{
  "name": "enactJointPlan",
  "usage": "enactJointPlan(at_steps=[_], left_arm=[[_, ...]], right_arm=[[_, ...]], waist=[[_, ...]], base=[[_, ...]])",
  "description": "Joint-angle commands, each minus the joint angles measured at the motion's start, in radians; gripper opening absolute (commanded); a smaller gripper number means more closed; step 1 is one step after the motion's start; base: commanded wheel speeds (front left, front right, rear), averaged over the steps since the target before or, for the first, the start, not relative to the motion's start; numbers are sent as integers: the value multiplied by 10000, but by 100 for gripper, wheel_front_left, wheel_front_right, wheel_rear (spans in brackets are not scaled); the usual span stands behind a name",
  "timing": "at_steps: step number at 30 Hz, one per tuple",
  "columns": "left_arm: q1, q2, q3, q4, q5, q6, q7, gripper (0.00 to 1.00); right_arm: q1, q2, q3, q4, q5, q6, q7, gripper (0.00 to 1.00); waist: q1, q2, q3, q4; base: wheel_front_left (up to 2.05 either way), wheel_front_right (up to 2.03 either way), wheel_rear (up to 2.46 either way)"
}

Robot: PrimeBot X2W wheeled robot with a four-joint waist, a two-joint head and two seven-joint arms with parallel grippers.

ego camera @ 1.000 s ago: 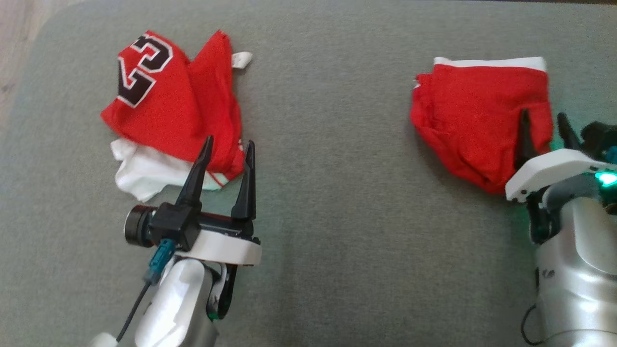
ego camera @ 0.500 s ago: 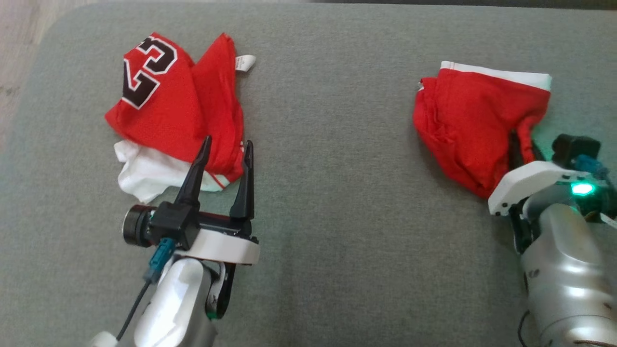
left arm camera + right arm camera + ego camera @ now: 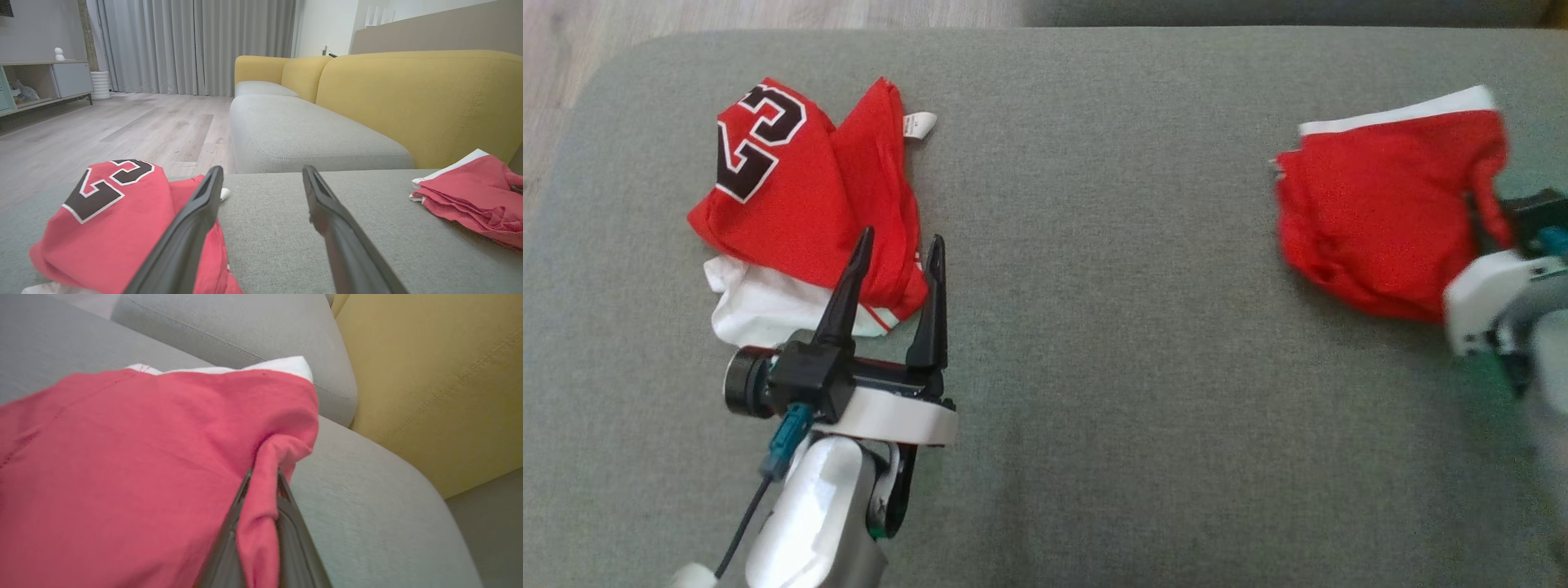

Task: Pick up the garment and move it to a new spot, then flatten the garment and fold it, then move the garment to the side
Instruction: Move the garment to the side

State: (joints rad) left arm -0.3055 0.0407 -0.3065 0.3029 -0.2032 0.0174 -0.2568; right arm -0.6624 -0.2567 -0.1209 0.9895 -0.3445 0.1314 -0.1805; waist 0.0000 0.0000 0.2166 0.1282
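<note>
A crumpled red cloth garment with a white band [image 3: 1380, 212] sits at the far right of the grey fabric cushion [image 3: 1094, 286]. The right gripper [image 3: 263, 473] is clamped on a pinched fold at the garment's right edge, fingers nearly together. The left gripper [image 3: 900, 237] stands with its fingers apart, holding nothing, its tips over the near edge of a red mesh jersey with black-and-white numerals [image 3: 784, 204] that lies on a white cloth [image 3: 756, 306] at the left.

Number: "23" [image 3: 760, 139], black numerals outlined in white, on the red jersey [image 3: 800, 220]; reads upside down in the head view.
Tag [image 3: 919, 124]: white, at the jersey's edge; print too small to read.
</note>
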Motion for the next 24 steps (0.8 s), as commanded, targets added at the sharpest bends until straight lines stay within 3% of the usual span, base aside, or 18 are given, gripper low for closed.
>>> enactJointPlan(at_steps=[1,7,13,19,24], left_arm=[[-155,95,408,-385,-36,-20,-49,100],[-253,95,468,-476,-62,-52,-49,100],[-390,95,510,-508,-69,-90,-49,100],[-467,95,540,-563,-66,-106,-49,100],[-532,95,551,-590,-50,-114,-49,100]], right_arm=[[-302,-576,520,-198,-38,-7,110,0],[-226,-2539,1707,330,31,-7,305,0],[-235,-3887,2104,811,191,-7,642,0],[-355,-4533,1798,678,133,-7,837,0],[-376,-4628,1460,290,-160,-7,868,0]], waist=[[0,0,39,35],[0,0,338,217],[0,0,654,389],[0,0,872,467],[0,0,1021,478]], base=[[0,0,0],[0,0,0],[0,0,0],[0,0,0],[0,0,0]])
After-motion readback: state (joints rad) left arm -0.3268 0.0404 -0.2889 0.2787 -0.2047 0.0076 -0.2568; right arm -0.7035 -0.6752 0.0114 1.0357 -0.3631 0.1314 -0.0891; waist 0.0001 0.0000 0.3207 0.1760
